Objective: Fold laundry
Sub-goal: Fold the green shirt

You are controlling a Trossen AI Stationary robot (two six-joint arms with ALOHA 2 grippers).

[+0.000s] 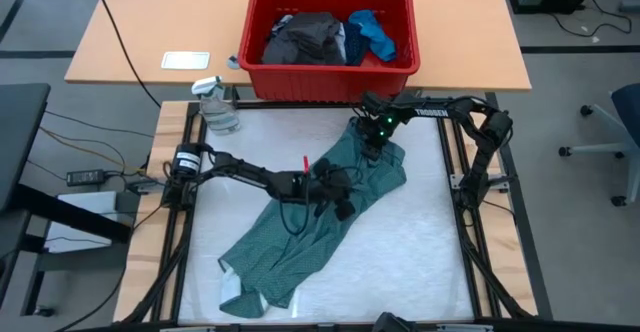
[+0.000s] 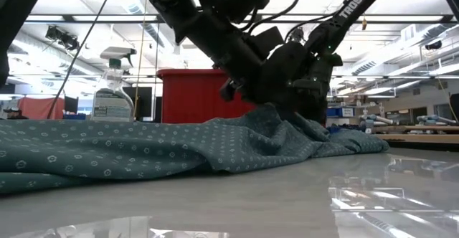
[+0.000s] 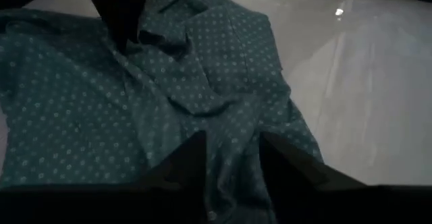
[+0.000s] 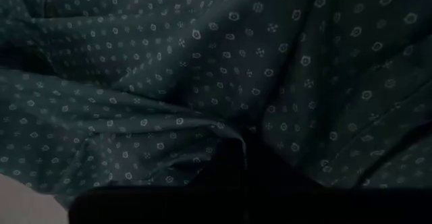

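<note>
Your left gripper [image 3: 229, 160] stands partly open over the middle of the shirt [image 1: 300, 232], holding nothing; your right gripper [image 1: 375, 144] pinches the shirt's far right part. The shirt lies crumpled across the table [image 1: 420, 242], unfolded. More laundry [image 1: 325, 37] waits in the far bin [image 1: 330, 77]. The right fingertips are hidden in cloth.

Shirt [image 1: 300, 237] spread slantwise across the table [image 1: 420, 242]. Behind the table, a bin [image 1: 330, 72] with more clothes [image 1: 315, 40] in it. Left of the bin, at the table's back corner, a spray bottle [image 1: 217, 105].
</note>
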